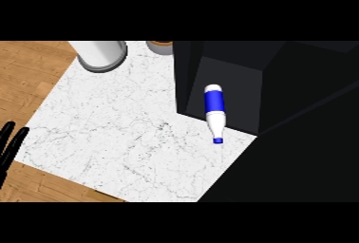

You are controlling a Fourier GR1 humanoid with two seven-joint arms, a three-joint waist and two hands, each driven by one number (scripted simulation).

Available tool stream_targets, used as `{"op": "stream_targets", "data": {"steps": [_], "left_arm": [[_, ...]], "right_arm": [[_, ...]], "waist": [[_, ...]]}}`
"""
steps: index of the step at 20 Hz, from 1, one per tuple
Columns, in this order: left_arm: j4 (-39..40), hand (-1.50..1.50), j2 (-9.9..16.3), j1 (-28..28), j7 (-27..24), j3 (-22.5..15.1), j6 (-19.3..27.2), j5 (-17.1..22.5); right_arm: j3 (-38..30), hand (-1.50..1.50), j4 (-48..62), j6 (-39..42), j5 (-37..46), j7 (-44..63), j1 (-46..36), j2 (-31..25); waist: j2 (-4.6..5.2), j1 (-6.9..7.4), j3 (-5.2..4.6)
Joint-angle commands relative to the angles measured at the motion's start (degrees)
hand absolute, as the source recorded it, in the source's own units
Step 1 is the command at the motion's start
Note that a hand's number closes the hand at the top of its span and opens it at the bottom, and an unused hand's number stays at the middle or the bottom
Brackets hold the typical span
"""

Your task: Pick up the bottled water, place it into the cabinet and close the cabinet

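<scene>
The bottled water (pixel 214 111), white with a blue label and a blue cap, lies on its side. Its base end rests inside the open front of the black cabinet (pixel 231 71) and its cap end sticks out over the white marble counter (pixel 119 123). No hand touches it. My left hand (pixel 11 138) shows at the far left edge, fingers straight and pointing up, resting well away from the bottle. The right hand is out of sight. The cabinet's dark door panel (pixel 308 142) fills the right side of the view.
A white cylindrical container (pixel 101 53) stands at the counter's back left. A small brown-topped jar (pixel 160 46) sits beside the cabinet's back corner. Wooden floor (pixel 28 71) shows left of and below the counter.
</scene>
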Motion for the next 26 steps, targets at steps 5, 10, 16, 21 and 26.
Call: {"op": "stream_targets", "data": {"steps": [5, 10, 16, 21, 26], "left_arm": [[1.53, -1.50, 0.47, 0.28, 0.45, 0.80, -0.58, 0.76], [2.24, -1.50, 0.35, 0.01, 0.53, 1.06, -0.74, 1.12], [3.95, -1.50, -0.17, 0.73, 0.14, 1.58, -1.28, 1.77], [3.82, -1.50, -0.26, 1.04, -0.24, 1.70, -1.94, 1.36], [4.47, -1.50, -0.67, 1.00, -0.31, 2.08, -1.93, 1.74]], "right_arm": [[-0.79, 1.50, 7.98, -5.31, 1.91, 10.38, -12.33, 5.76], [-2.75, 1.50, 14.70, -5.79, 1.80, 15.28, -21.35, 8.10], [-5.22, 1.50, 25.63, -9.23, 1.61, 20.96, -31.71, 13.48], [-8.46, 1.50, 37.53, -14.26, 1.86, 23.33, -43.21, 18.56], [-14.01, 1.50, 48.40, -23.42, 4.91, 21.74, -55.85, 18.73]], "waist": [[-0.69, -1.24, 0.35], [-0.83, -1.91, 0.44], [-1.15, -2.84, 0.66], [-1.29, -2.92, 1.14], [-1.41, -4.08, 1.42]]}}
